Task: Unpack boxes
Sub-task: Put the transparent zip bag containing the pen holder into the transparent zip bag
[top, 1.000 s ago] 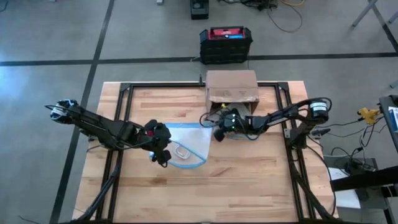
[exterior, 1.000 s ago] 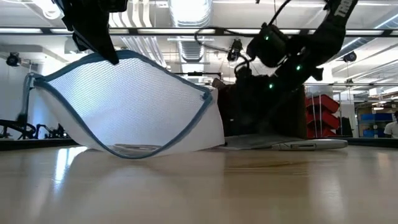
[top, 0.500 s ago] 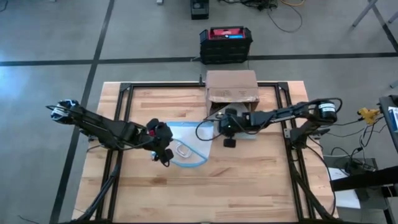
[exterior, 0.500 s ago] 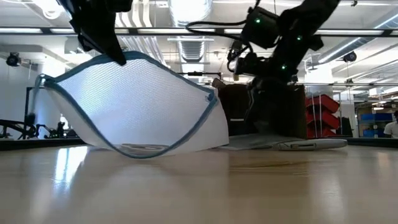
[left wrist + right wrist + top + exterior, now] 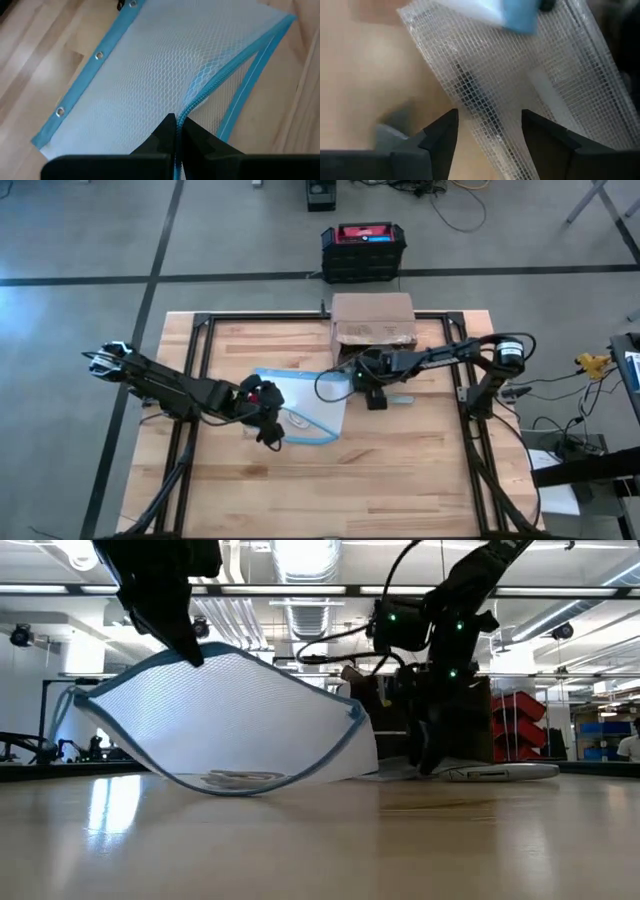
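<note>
Left gripper (image 5: 176, 131) clamped on mesh pouch (image 5: 300, 405) zipper edge, frame centre; right gripper (image 5: 489, 131) open, below box (image 5: 372, 318).

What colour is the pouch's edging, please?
Light blue, on the clear mesh pouch; left wrist view shows it best.

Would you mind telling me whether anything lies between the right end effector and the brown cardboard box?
Nothing visible does. The right end effector, open, hangs just in front of the brown cardboard box, over a clear mesh pouch lying flat on the wooden table; that pouch's edge is between the fingers.
</note>
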### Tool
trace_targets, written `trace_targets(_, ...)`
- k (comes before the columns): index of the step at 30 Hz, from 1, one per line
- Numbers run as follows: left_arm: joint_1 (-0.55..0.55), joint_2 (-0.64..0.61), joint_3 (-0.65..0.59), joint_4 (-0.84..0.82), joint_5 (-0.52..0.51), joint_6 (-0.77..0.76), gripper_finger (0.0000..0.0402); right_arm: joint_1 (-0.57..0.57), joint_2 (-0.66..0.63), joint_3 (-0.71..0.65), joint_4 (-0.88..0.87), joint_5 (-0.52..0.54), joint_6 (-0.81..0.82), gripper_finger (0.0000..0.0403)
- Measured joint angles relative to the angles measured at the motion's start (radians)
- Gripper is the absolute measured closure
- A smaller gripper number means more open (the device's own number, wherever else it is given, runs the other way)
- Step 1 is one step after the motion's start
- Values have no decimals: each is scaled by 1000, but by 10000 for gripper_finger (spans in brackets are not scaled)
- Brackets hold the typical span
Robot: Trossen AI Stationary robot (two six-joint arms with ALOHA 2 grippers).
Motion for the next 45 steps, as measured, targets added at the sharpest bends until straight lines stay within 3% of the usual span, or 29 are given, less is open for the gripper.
trace_targets(6,7,-30,0,-4,-49,0,401,-91,48,-3,10,-149,-8,226)
trace_targets(11,11,-32,0,0,-52,4,401,-101,107,3,8,-166,11,260)
trace_targets(19,22,-49,0,-34,-59,1,401,-67,77,0,1,-128,56,384)
trace_targets(24,50,-109,27,-231,-127,-92,401,-4,-4,8,-78,4,126,384)
trace_targets(28,70,-164,40,-365,-199,-222,401,71,-101,40,-142,46,187,402)
trace_targets(35,73,-176,19,-349,-208,-339,401,200,-243,67,-159,62,301,402)
trace_targets(45,92,30,16,-221,-125,-264,401,429,-268,210,-122,52,358,402)
